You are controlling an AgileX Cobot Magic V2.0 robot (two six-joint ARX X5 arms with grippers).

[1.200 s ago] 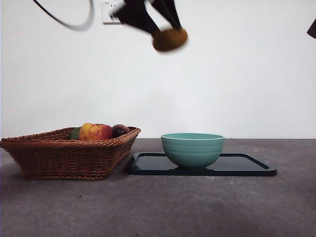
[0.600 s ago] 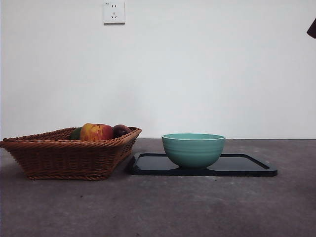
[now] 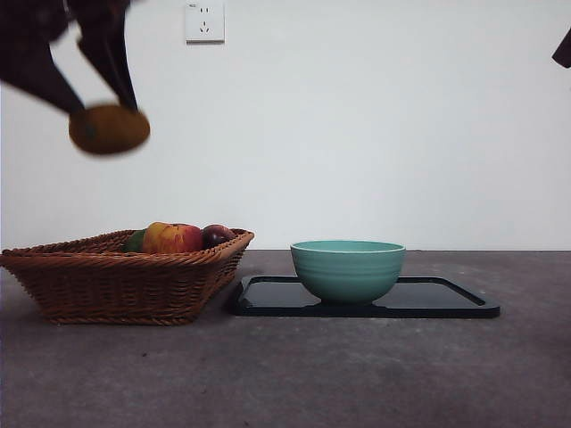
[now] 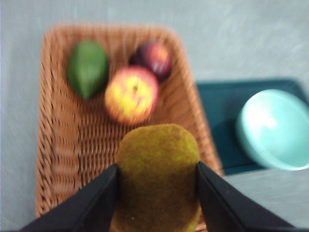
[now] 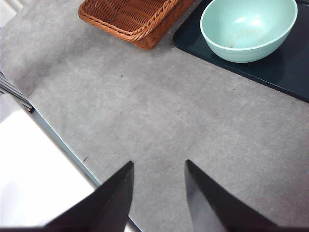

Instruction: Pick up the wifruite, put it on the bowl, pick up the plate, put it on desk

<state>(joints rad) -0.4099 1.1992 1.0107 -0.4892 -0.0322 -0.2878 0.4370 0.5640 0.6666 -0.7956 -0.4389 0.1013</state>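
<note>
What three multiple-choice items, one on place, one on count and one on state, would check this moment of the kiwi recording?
1. Where is the kiwi?
A. In the bowl
B. In the air above the basket
C. On the tray

2. How many fruits lie in the basket?
A. One
B. Three
C. Five

3. What is the state of the left gripper?
A. Shut on the kiwi
C. Open above the bowl
B. Resting on the table

Answers:
1 B: the front view shows the kiwi high over the basket's left part, and the left wrist view looks down past it into the basket.
2 B: the left wrist view shows a green fruit, an apple and a dark red fruit.
3 A: both jaws press the kiwi's sides in the left wrist view, while the bowl sits empty on the tray.
</note>
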